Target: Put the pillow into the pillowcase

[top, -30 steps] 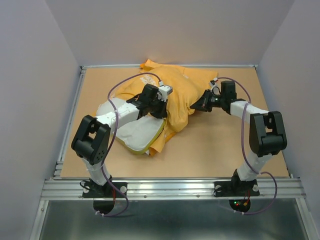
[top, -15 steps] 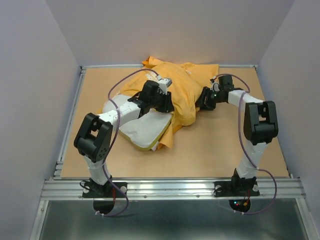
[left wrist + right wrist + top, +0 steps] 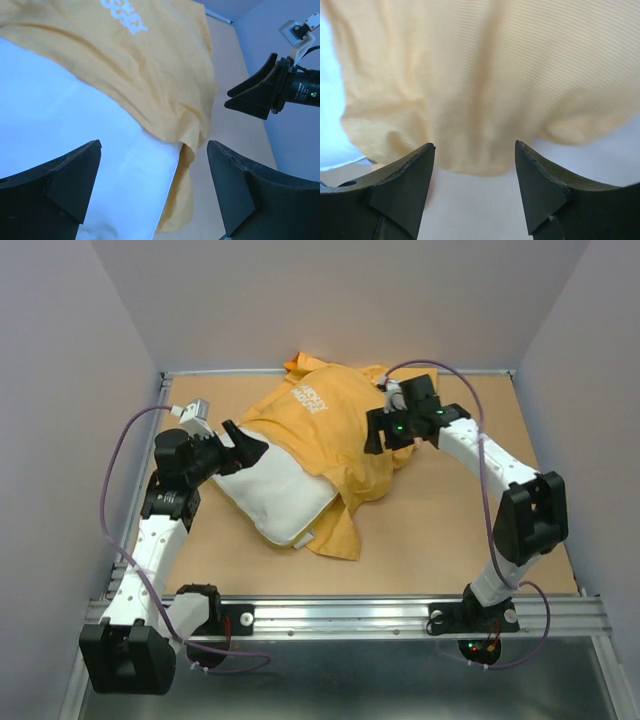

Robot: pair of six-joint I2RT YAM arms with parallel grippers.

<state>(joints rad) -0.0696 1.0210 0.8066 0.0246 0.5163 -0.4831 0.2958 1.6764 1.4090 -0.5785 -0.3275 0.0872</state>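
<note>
From above, the left arm [image 3: 165, 510] bends out to the left side of the counter [image 3: 450, 540]. Its left tool [image 3: 245, 447] is released beside the pillow [image 3: 285, 498], which lies mid-counter, its far half covered by the pillowcase [image 3: 330, 420]. The right arm [image 3: 490, 465] reaches over the case's right edge with the right tool [image 3: 376, 432].

The left wrist view adds wide, empty jaws, white print [image 3: 122, 17] on the case, and the right tool's jaws parted.

The right wrist view shows parted, empty jaws above the orange hem.
</note>
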